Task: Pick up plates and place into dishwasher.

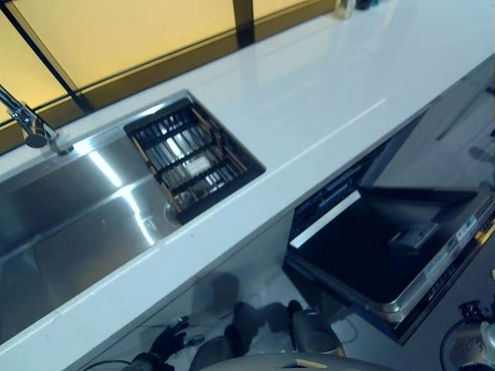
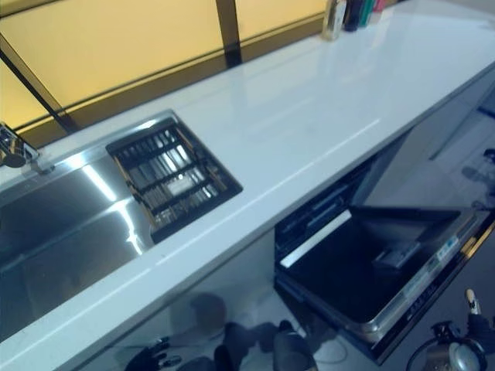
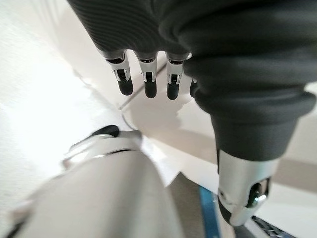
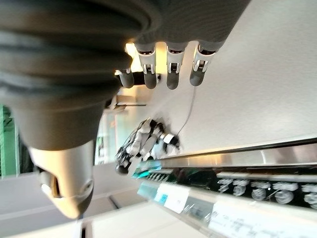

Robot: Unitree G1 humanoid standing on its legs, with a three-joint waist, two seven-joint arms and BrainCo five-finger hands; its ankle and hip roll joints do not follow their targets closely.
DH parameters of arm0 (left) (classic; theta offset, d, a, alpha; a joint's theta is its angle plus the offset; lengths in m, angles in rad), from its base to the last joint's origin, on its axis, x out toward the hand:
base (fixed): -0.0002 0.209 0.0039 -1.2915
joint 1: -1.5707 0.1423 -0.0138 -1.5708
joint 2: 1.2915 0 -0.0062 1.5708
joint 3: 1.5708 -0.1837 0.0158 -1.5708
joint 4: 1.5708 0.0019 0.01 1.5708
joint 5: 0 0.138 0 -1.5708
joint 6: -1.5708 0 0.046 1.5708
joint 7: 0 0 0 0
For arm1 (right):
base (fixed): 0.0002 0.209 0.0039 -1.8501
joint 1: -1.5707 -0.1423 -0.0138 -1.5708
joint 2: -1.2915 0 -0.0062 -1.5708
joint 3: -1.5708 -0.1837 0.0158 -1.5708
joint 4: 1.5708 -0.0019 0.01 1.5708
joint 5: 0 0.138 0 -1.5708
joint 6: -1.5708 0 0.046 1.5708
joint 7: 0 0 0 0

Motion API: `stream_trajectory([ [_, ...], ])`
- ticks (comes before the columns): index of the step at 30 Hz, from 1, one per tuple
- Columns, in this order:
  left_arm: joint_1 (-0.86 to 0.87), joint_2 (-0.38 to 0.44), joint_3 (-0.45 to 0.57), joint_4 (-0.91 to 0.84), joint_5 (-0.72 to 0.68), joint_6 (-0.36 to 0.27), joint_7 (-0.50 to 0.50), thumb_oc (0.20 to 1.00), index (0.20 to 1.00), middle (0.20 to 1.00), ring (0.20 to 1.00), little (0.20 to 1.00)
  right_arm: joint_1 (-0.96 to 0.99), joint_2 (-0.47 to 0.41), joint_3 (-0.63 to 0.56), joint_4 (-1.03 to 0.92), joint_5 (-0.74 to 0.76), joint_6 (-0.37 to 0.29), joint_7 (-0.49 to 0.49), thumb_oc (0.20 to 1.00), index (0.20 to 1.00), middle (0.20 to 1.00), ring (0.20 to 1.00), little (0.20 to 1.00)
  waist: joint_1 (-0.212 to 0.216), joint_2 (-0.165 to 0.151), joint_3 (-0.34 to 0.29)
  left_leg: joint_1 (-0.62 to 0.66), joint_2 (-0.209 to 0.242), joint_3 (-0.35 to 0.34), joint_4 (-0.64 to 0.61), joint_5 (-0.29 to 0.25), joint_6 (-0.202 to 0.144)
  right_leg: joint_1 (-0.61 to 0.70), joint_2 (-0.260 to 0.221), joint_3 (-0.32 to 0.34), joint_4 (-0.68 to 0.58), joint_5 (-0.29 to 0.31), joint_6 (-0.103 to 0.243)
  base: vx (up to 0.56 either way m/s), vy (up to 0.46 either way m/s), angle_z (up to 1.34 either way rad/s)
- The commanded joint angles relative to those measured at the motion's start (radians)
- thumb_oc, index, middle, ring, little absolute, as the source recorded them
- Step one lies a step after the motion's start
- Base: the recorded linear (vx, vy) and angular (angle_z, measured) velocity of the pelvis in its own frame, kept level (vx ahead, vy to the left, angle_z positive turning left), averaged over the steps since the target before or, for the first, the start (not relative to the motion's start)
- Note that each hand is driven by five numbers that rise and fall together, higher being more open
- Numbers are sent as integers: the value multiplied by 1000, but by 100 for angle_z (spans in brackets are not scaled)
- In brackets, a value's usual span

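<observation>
- Left eye view: the dishwasher (image 1: 387,255) is seen below the white worktop (image 1: 309,108), right of the sink (image 1: 69,216), its door lowered.
- A dark rack (image 1: 193,158) is set in the sink's right end.
- Left hand (image 3: 148,74): fingers relaxed, nothing held.
- Right hand (image 4: 163,59): fingers relaxed, nothing held.

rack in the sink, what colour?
Black, with dark slatted bars: the rack at the sink's right end. Clearest in the left eye view.
</observation>
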Motion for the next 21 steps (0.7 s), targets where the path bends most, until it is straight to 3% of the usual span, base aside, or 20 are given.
stream_trajectory([
  [1,-1,54,-3,-55,-50,0,7,1000,1000,1000,1000,1000,-74,-64,-20,1,49,-70,30,1000,1000,1000,1000,1000,7,-22,35,-118,-45,-30,232,-132,84,-38,-72,-10,3,98,16,-208,60,7],
  [11,-95,70,-74,-34,-76,-17,43,1000,1000,1000,1000,1000,-173,-89,69,184,353,93,377,1000,1000,1000,1000,1000,17,-17,122,-282,-20,-40,414,-191,88,-188,-67,-30,143,69,-1,-160,-25,0],
  [17,-109,77,-127,-38,-56,-38,52,1000,1000,1000,1000,1000,-290,-109,80,381,567,224,534,1000,1000,1000,1000,1000,63,9,145,-317,-35,-78,430,-185,82,-210,-63,-39,165,61,-14,-29,-74,-3],
  [21,-109,86,-145,-54,-56,-28,52,1000,1000,1000,1000,1000,-343,-123,106,413,591,306,644,1000,1000,1000,1000,1000,84,27,143,-321,-47,-93,422,-174,77,-209,-64,-47,171,52,-20,51,-44,12],
])
